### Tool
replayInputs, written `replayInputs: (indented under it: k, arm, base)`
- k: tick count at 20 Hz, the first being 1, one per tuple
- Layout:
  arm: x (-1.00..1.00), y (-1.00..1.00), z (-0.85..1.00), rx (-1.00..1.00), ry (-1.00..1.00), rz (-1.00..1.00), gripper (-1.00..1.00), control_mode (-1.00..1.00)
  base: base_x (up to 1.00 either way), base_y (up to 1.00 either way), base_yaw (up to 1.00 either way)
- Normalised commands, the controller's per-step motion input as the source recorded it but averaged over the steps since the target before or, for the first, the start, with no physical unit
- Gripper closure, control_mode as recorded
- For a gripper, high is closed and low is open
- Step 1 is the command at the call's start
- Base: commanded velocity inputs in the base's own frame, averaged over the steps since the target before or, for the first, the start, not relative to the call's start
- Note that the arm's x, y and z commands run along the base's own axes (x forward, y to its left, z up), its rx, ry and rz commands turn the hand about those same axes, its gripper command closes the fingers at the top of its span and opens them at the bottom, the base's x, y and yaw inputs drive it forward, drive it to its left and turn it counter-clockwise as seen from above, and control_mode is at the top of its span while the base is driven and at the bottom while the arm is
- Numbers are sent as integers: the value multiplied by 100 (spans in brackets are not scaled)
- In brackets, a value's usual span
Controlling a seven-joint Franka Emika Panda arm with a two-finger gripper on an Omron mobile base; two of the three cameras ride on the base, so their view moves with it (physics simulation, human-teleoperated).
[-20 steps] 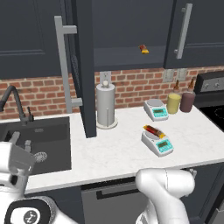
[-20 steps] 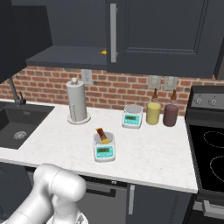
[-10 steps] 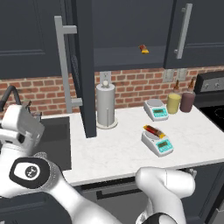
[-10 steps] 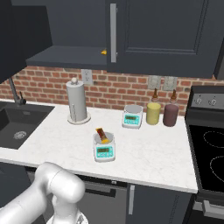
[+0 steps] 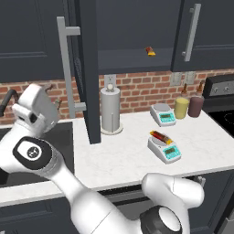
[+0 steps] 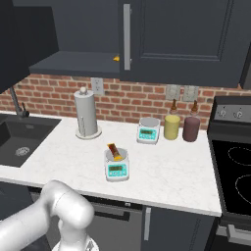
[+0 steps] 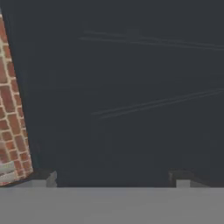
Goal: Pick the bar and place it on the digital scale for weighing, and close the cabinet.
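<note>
Change: over the last second I see the arm swing up at the left, from low at the frame edge to level with the open door (the base views themselves have not shifted).
Meaning: I judge the weighing done, and this swing reads as the start of shutting the cabinet (image 5: 89, 68).
Bar: the bar (image 5: 159, 135) lies on the round pan of the near digital scale (image 5: 165, 148), slim, dark red-brown with an orange end.
Tool: the tool (image 7: 113, 177) has its fingers spread wide apart, nothing between them, facing a flat dark panel with brick at its left.
Door: panelled, matt charcoal, swung out edge-on over the bench (image 5: 123, 155); long silver handle (image 5: 66, 68).
Bench: pale speckled stone, smooth.
Others: paper towel roll (image 5: 110, 109), a second scale (image 5: 163, 114) far right.
</note>
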Motion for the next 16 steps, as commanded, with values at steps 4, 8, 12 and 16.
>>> replayInputs:
  k: [4,8,12,16]
  arm:
    - [41,-91,40,18,0,-18,-100,-100]
    - [34,-100,52,21,0,-9,-100,-100]
    - [39,-100,51,23,0,-6,-100,-100]
    - [73,-100,29,26,4,-2,-100,-100]
  base:
    - [0,0,0]
    - [0,0,0]
    - [0,0,0]
    - [0,0,0]
